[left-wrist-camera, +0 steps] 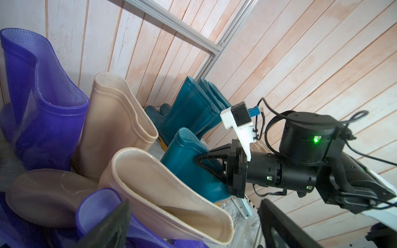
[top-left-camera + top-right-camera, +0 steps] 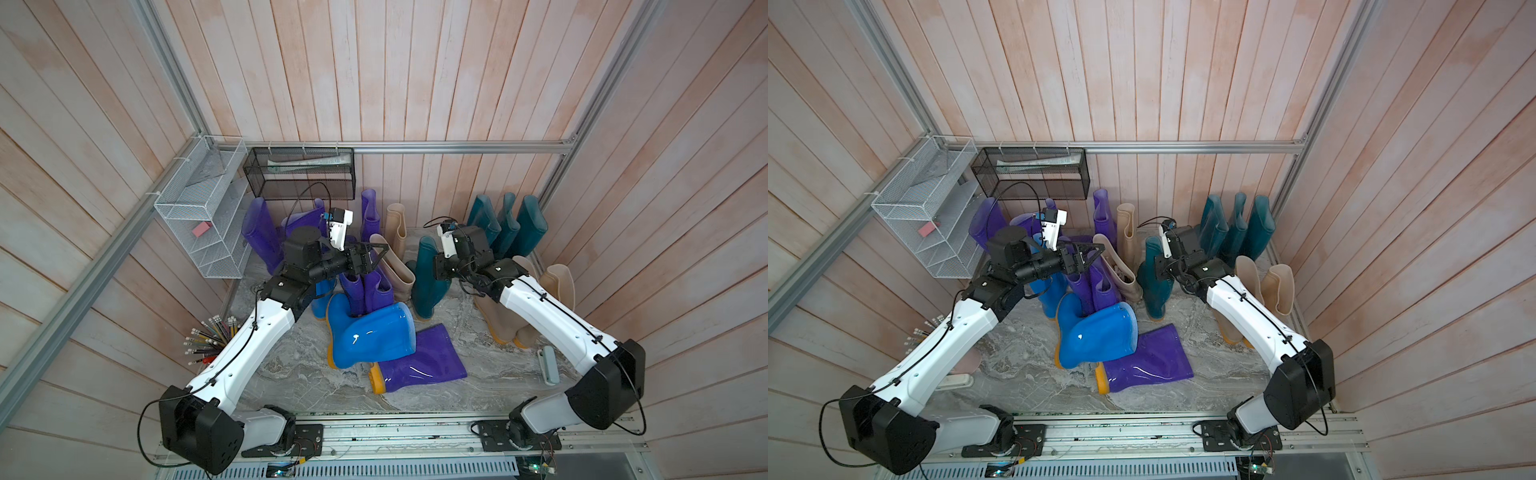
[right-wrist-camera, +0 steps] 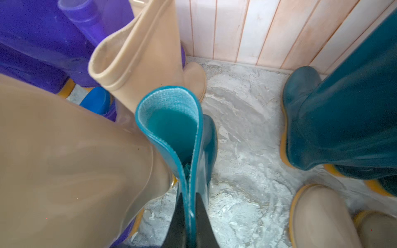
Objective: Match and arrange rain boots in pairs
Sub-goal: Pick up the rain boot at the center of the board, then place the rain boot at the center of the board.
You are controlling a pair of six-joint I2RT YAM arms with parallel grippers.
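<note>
Pale pink plank walls [image 2: 415, 75] and an aluminium frame [image 2: 457, 146] are boxing in a grey marbled worktop [image 2: 299, 365]. A blue boot [image 2: 370, 336] is lying on its side mid-worktop, with a purple boot [image 2: 419, 361] lying against it. Just behind the blue boot, the right gripper [image 3: 191, 206] is pinching an upright teal boot [image 3: 171, 120] by its cuff, fingers closed on it. The left gripper [image 2: 380, 253] is hovering over the purple cluster [image 2: 365, 286] behind the blue boot, fingers spread and empty.
</note>
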